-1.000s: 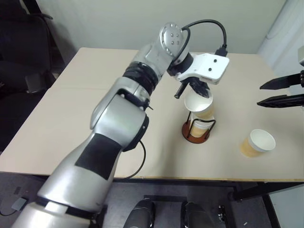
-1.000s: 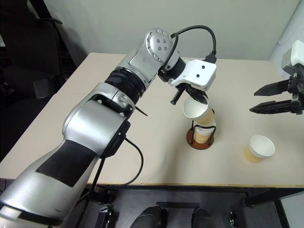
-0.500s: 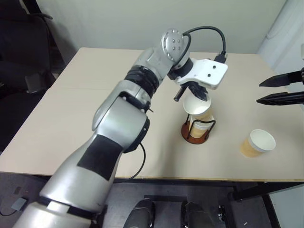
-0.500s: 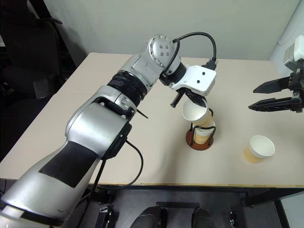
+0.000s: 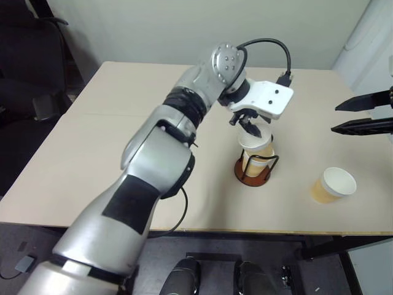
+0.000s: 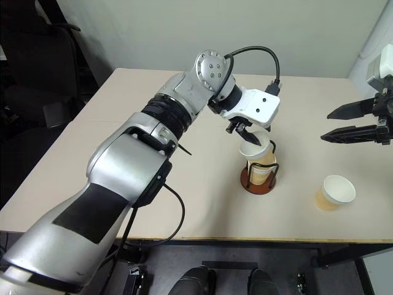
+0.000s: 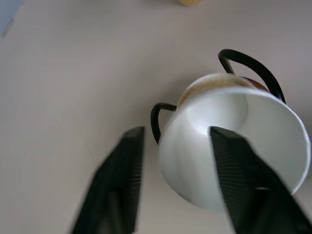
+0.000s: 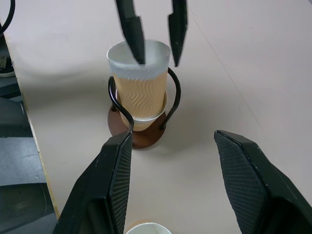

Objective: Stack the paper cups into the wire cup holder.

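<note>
Two paper cups are nested upright inside the wire cup holder; the upper paper cup rises above the black loops, and the white rim of the lower one peeks out beneath it. My left gripper hangs just over that stack, open, one finger dipping inside the upper cup's rim and the other outside it. A third paper cup stands loose on the table to the right. Further right, my right gripper is held above the table, open and empty, pointing toward the holder.
The beige table has its front edge close in front of the loose cup and the holder. A dark chair stands off the table's left side. A wall runs behind the far edge.
The tilted cup that my left gripper held over the holder now stands upright inside it, nested in the other cup. The left gripper has opened. The right gripper stayed put.
</note>
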